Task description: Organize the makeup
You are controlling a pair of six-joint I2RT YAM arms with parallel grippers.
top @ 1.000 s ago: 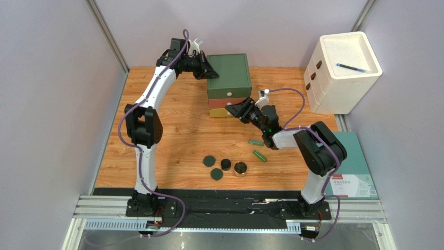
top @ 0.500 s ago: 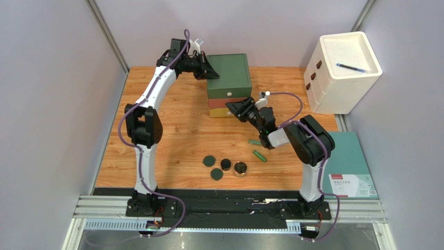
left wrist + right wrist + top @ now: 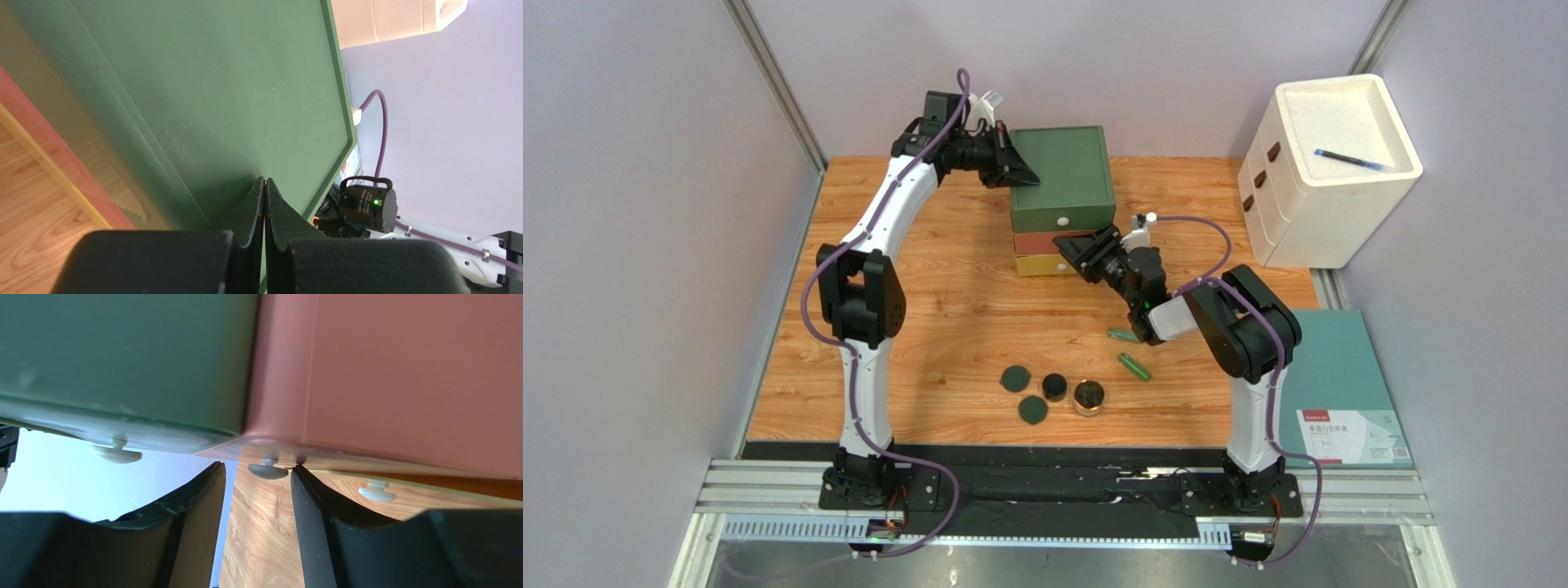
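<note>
The makeup lies on the wooden table: two green tubes (image 3: 1123, 333) (image 3: 1134, 366), two dark green discs (image 3: 1015, 379) (image 3: 1032, 409), a black jar (image 3: 1054, 387) and a gold-rimmed compact (image 3: 1089, 397). My right gripper (image 3: 1081, 255) is at the front of the drawer box (image 3: 1063, 172). In the right wrist view it (image 3: 258, 470) stands open, with the red drawer's white knob (image 3: 267, 470) between its fingertips, close to the right finger (image 3: 307, 490). My left gripper (image 3: 1014, 165) (image 3: 264, 181) is shut with nothing in it, its tip against the box's green top (image 3: 233, 92).
A white drawer cabinet (image 3: 1326, 184) with a blue pen (image 3: 1353, 157) on top stands at the back right. A teal pad (image 3: 1351, 392) lies at the right edge. Grey walls close in the left and right sides. White knobs of the green drawer (image 3: 115, 453) and the yellow drawer (image 3: 375, 491) flank the right gripper.
My right gripper has moved in toward the drawer box front and its jaws have narrowed. The left arm and the makeup have not moved.
</note>
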